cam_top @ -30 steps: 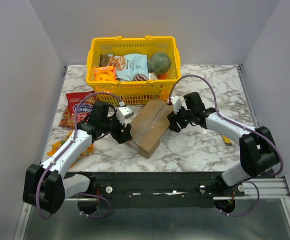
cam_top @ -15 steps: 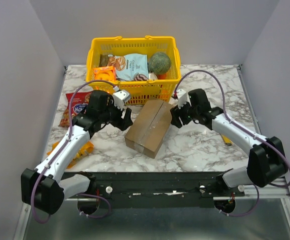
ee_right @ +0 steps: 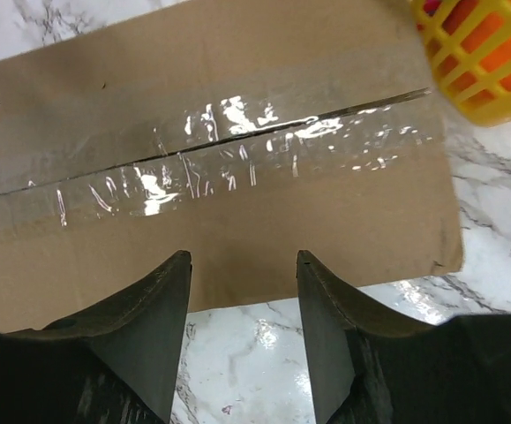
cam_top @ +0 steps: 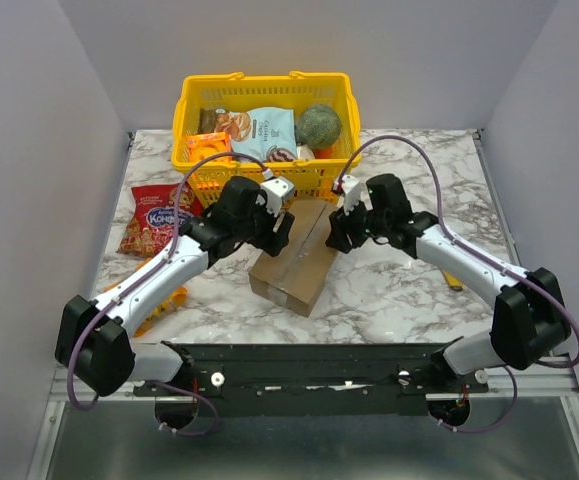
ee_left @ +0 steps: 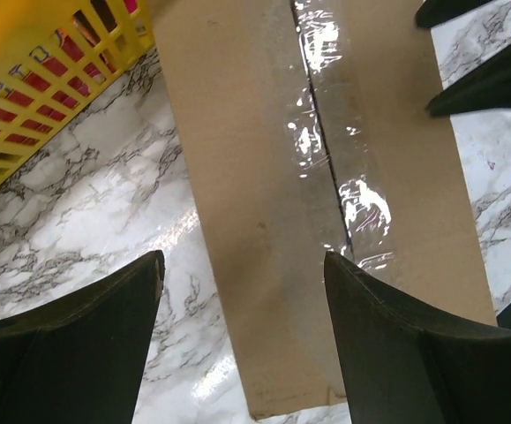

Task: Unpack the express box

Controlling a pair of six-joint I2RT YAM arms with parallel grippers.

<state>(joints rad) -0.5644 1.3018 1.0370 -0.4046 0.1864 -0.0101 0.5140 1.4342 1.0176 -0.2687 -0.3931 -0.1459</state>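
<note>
Express box [cam_top: 294,262] lies under and between your two claws, flaps shut, on the marbled table [cam_top: 409,290]. Just beyond both claws stands the yellow basket [cam_top: 269,80], its front wall close to the box's far end. The express box itself is plain brown cardboard, set at a slant, with clear tape [ee_left: 326,132] shining along its closed centre seam. Out to the left of your left claw a red snack bag [cam_top: 154,218] lies flat on the table, well apart from the box. Inside the basket, beyond the claws, you can see a pale blue bag [cam_top: 264,130], a round green item [cam_top: 319,125] and an orange pack [cam_top: 209,148]. Your left claw [cam_top: 279,225] hangs over the box's far left part, fingers spread wide with nothing between them; one finger [ee_left: 87,344] is over bare table, the other [ee_left: 414,353] over the cardboard. Your right claw [cam_top: 337,232] is at the box's far right edge, fingers also apart and gripping nothing, the box's long edge showing in the gap. Whether either claw touches the cardboard you cannot tell.
</note>
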